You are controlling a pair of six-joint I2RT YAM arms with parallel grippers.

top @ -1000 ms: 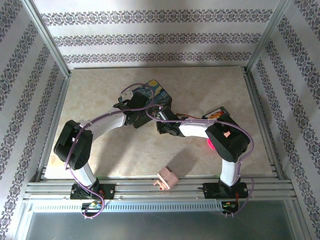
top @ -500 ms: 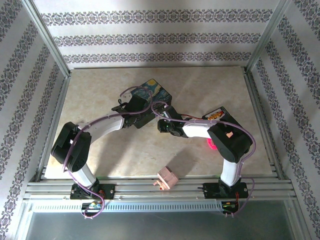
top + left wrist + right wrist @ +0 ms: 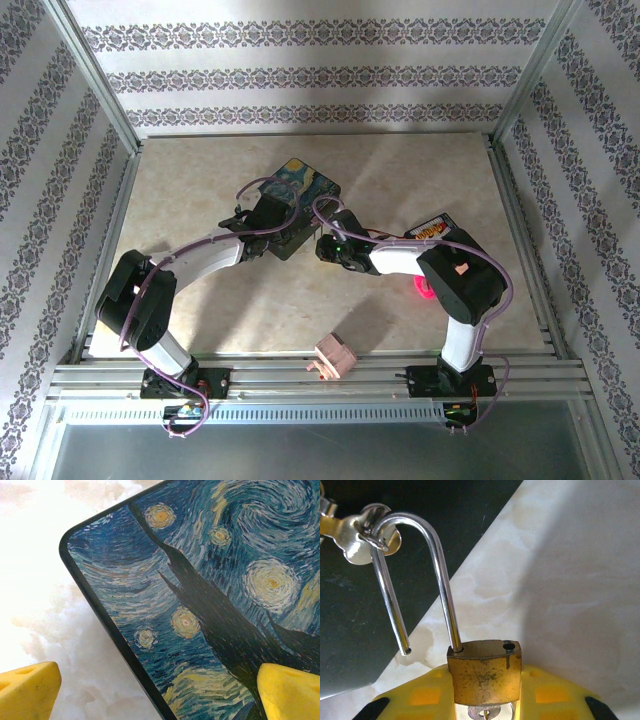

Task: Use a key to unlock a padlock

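As seen from above: left gripper over painted box, right gripper just beside its near corner.

Left wrist: fingers spread wide above the lid corner, holding nothing.

Right wrist: closed, on brass body of padlock, key apparently seated in the underside. Shackle sprung, free leg out, hooked through clasp. Long axis pointing away from the fingers, toward the clasp.

Unlocking judged done; next, unhooking, with the free leg steered clear of the ring.
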